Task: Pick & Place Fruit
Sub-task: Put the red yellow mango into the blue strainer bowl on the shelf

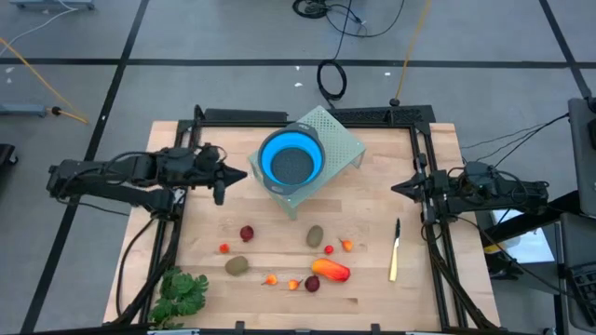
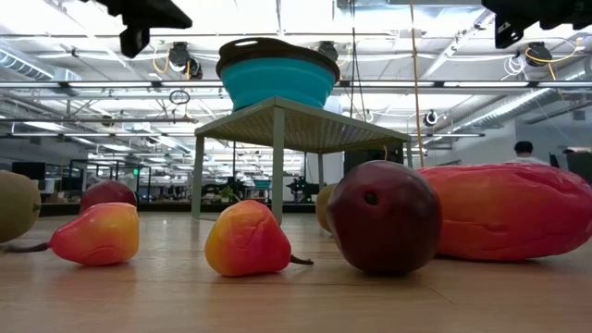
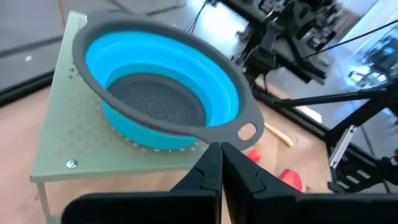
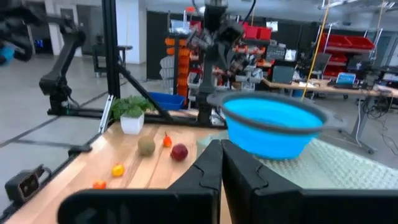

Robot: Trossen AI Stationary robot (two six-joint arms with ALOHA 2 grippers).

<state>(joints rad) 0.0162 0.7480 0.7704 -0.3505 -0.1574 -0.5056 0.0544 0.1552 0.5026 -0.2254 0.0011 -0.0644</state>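
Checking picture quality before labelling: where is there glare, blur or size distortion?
Low view: bright ceiling lights glare behind the blue colander; the near dark red ball and long orange-red fruit loom oversized. Left wrist view: background blurred.

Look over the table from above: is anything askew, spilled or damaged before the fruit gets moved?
One thing: the small green stand sits turned at an angle to the table edges, with the blue bowl on it reaching over its corner. The fruit lies loosely scattered, nothing looks broken or spilled.
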